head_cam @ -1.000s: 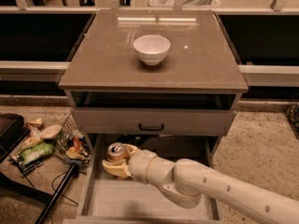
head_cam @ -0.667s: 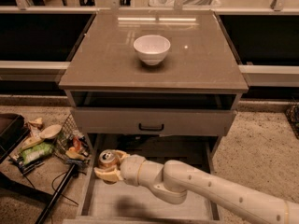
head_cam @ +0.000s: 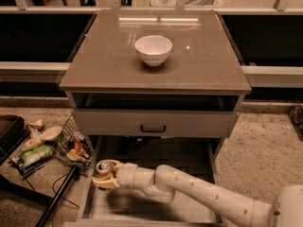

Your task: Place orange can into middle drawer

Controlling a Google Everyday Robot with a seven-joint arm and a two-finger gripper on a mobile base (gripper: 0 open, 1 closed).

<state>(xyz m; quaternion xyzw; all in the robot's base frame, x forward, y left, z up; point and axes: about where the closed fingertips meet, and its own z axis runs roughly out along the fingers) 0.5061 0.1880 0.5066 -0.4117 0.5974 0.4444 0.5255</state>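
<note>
The orange can [head_cam: 103,167] is upright in my gripper [head_cam: 105,175], its silver top showing. The gripper's pale fingers are shut around the can. It holds the can over the left side wall of the open drawer [head_cam: 147,207], a wide shallow drawer with a pale floor pulled out at the bottom of the cabinet. My white arm [head_cam: 199,193] reaches in from the lower right across the drawer. The arm hides much of the drawer's floor.
A white bowl [head_cam: 153,49] stands on the cabinet's top [head_cam: 199,60]. A closed drawer front with a black handle [head_cam: 153,128] sits above the open drawer. A wire basket of snack packets [head_cam: 71,148] and loose items lie on the floor at left.
My gripper has carried the can to the left and down, from over the drawer's back to above its left side wall.
</note>
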